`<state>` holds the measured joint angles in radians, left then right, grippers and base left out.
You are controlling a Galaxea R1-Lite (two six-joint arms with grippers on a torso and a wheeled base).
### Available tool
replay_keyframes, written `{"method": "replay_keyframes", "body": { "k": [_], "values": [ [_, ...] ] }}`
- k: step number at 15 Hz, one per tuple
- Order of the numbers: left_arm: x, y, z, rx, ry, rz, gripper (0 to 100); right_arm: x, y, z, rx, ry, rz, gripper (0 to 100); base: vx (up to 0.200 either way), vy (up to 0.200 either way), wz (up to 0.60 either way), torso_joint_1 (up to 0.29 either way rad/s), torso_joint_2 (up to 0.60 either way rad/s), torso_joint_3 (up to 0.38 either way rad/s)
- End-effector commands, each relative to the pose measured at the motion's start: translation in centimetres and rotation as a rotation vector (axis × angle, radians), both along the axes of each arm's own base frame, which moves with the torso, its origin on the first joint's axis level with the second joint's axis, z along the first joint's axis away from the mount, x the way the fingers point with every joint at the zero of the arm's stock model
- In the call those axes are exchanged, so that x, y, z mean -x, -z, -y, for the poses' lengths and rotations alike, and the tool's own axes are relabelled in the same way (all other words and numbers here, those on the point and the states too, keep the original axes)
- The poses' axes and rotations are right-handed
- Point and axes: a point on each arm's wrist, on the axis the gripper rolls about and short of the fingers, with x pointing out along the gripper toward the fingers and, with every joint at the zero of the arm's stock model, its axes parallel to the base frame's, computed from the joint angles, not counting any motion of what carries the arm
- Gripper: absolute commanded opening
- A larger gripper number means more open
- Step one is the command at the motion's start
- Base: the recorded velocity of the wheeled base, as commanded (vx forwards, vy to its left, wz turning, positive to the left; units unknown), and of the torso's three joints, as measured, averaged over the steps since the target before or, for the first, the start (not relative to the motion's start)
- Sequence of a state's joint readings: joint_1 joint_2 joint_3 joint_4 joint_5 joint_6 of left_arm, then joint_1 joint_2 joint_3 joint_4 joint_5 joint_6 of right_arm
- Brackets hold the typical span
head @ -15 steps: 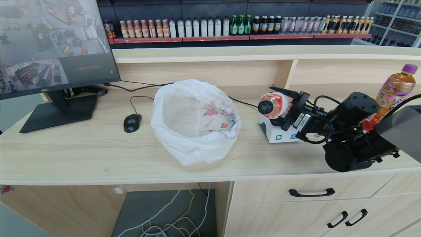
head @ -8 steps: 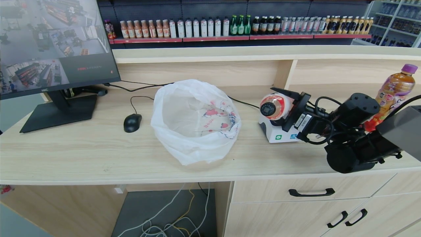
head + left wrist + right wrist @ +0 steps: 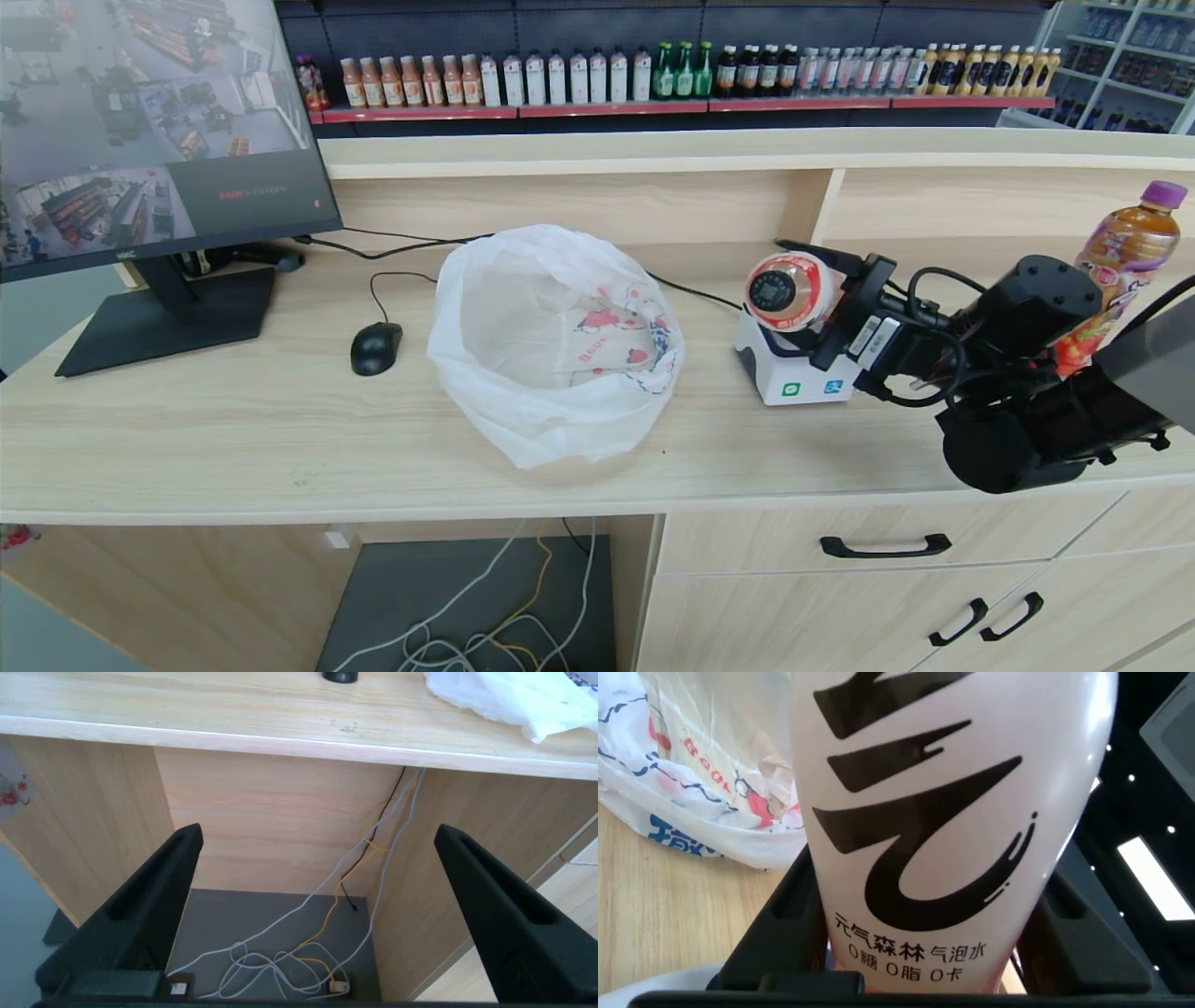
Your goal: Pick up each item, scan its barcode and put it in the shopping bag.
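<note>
**While the bag sits open, one bottle is gripped above the scanner**

Clamped sideways in the right gripper (image 3: 810,299), a pale pink bottle (image 3: 782,291) lies level with its round cap end turned toward the head camera. It hangs just above the white box scanner (image 3: 794,378), which sits on the wooden counter (image 3: 233,429). The right wrist view has the dark fingers (image 3: 775,924) pressed against both sides of the bottle's label, which carries large black lettering.

To the robot's left of the scanner, and close to it, the shopping bag (image 3: 555,345) rests on the counter. It is thin white plastic and slumps in a loose mound with its mouth gaping upward. Through the mouth I see crumpled white film with red and blue print; whether anything lies inside cannot be told.

A second bottle (image 3: 1125,252), holding orange drink under a purple cap, stands upright on the counter behind the right arm, well apart from the bag.

The left gripper (image 3: 320,833) hangs above the counter's height with its two fingers spread wide and nothing between them. It faces the recess under the counter, where loose cables (image 3: 299,952) lie.

Left of the bag are a black mouse (image 3: 375,347) and a monitor (image 3: 140,121). A shelf (image 3: 653,110) lined with bottles runs along the far wall.
</note>
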<state>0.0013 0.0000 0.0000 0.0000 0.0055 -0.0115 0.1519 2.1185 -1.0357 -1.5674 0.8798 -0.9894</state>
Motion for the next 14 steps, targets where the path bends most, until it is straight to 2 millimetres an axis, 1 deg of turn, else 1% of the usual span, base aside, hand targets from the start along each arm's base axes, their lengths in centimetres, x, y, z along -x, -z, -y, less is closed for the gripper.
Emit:
{"method": "replay_keyframes", "body": {
  "k": [1, 8, 10, 13, 14],
  "values": [
    [0.0, 0.0, 0.0, 0.001, -0.001, 0.000, 100, 0.5, -0.9, 0.1, -0.004, 0.002, 0.021, 0, 0.000, 0.000, 0.00, 0.000, 0.00, 0.000],
    [0.0, 0.0, 0.0, 0.001, -0.001, 0.000, 100, 1.1, -1.0, -0.2, -0.010, 0.006, 0.012, 0, 0.000, 0.000, 0.00, 0.000, 0.00, 0.000],
    [0.0, 0.0, 0.0, 0.001, -0.001, 0.002, 100, 1.5, -1.4, -0.1, -0.023, 0.013, 0.007, 0, 0.000, 0.000, 0.00, 0.000, 0.00, 0.000],
    [0.0, 0.0, 0.0, 0.001, -0.001, 0.000, 100, 1.8, -1.0, -0.2, -0.039, 0.029, -0.026, 0, 0.000, 0.000, 0.00, 0.000, 0.00, 0.000],
    [0.0, 0.0, 0.0, 0.001, -0.001, 0.002, 100, 2.2, -1.7, -0.1, -0.073, 0.039, -0.044, 0, 0.000, 0.000, 0.00, 0.000, 0.00, 0.000]
  ]
}}
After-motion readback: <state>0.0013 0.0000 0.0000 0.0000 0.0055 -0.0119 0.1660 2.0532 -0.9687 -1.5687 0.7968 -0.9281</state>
